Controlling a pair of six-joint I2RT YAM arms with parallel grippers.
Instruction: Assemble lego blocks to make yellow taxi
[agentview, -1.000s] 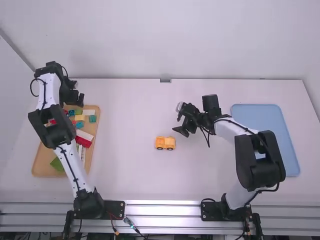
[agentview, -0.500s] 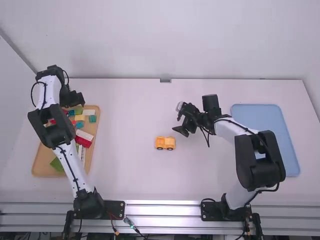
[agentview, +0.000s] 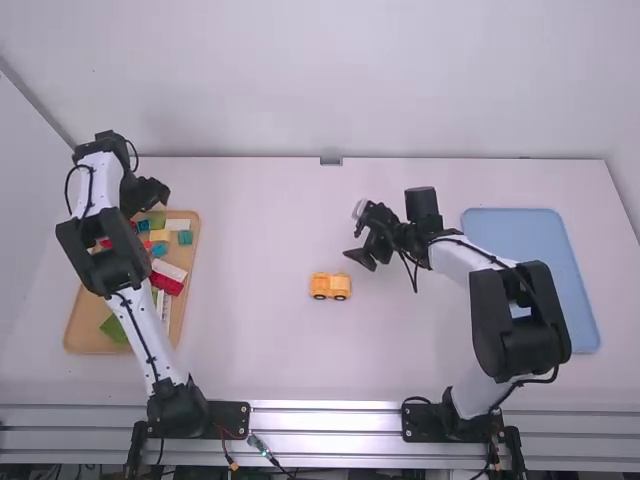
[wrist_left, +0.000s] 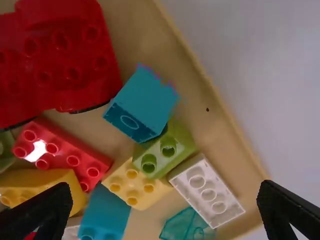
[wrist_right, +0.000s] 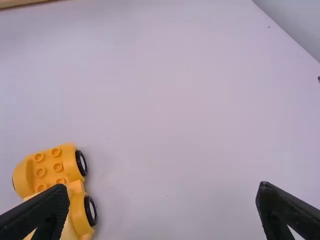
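Note:
Over the far end of the wooden tray my left gripper hangs above loose blocks. In the left wrist view the left gripper is open with nothing held; below it lie a light yellow block, a white block, a green block and a teal block. On the mid-table stands the yellow-orange car. My right gripper is beyond and right of the car. In the right wrist view the right gripper is open and empty, with the car near one finger.
The wooden tray at the left also holds red blocks and a green block. A blue tray lies at the right, partly behind the right arm. A wall stands along the table's far edge.
My left gripper has turned in place over the tray. The right gripper has shifted very little, and the car has stayed in place.

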